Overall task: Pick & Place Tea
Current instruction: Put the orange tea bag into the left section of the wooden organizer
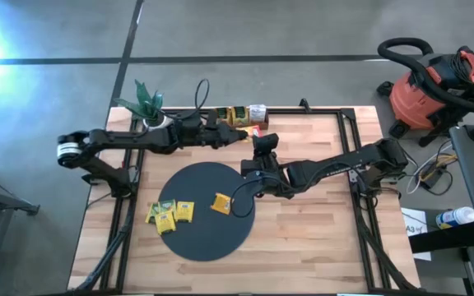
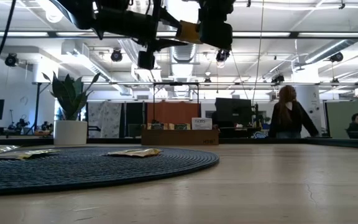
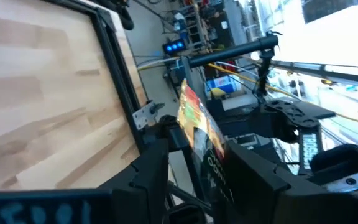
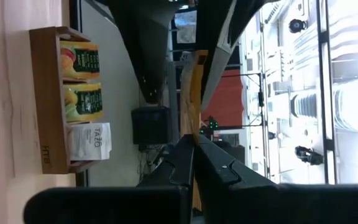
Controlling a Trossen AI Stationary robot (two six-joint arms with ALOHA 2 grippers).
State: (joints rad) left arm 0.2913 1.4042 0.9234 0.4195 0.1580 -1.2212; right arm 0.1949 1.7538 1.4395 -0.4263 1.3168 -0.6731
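Where the back edge of the table [image 1: 319, 238] meets its frame, a brown wooden tray [image 4: 47, 99] stands, divided into compartments.

Tray contents, as the right wrist view shows them: two compartments with yellow-and-green tea packets [image 4: 81, 61] standing on edge, and one compartment with white packets [image 4: 91, 140]. In the high view the tray [image 1: 239, 116] shows the same run of yellow-green stock with a white lot at one end. The exact count per compartment cannot be told.

Black round mat [image 1: 206, 210], on the table's left-centre: five packets lie flat on it. Four yellow ones [image 1: 171, 213] sit clustered at its left rim, touching or overlapping one another, the outermost reaching over the rim. One orange-yellow packet [image 1: 221, 202] lies apart from them, nearer the mat's right side.

Left gripper [image 1: 239, 134]: raised over the table just in front of the tray, fingers spread about a packet [image 3: 199, 127] that stands edge-on between them, printed in orange, yellow and green. Whether the pads press it cannot be told.

Right gripper [image 1: 264, 141]: raised just beside the left one, near the tray, fingers pressed together on the edge of a yellow packet [image 4: 194, 93], seen edge-on. Whether this is the same packet as the one between the left fingers cannot be told.

Potted plant [image 1: 150, 107]: white pot at the table's back-left corner.

Beyond the table: an orange shop vacuum [image 1: 434, 82] on the floor.
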